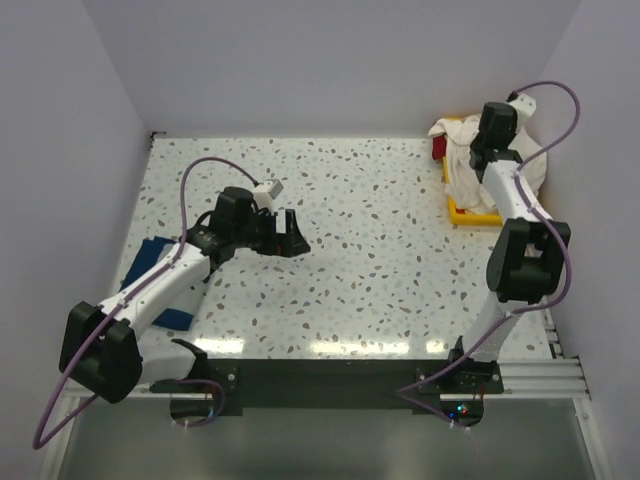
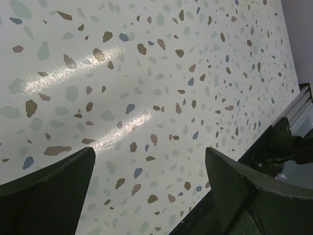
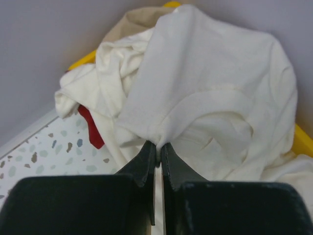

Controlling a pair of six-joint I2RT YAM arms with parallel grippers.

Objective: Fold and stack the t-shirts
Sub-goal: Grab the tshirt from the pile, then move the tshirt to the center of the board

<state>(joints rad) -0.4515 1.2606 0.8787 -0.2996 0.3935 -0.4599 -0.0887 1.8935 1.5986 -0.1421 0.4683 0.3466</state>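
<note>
Two grippers differ: the right gripper (image 3: 157, 144) pinches a fold of the cream t-shirt (image 3: 210, 83), heaped in the yellow tray (image 3: 303, 139). The left gripper (image 2: 150, 152) hangs spread wide, well away from the tray, and the navy t-shirt (image 1: 150, 255) lies farther from the tray still.

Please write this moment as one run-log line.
left gripper: open, over table | right gripper: shut on cream shirt in yellow tray | blue shirt: table's left side

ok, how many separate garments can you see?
4: cream t-shirt, red cloth and tan cloth piled in the yellow tray, far right; navy t-shirt on the table, left side. More may be buried.
</note>
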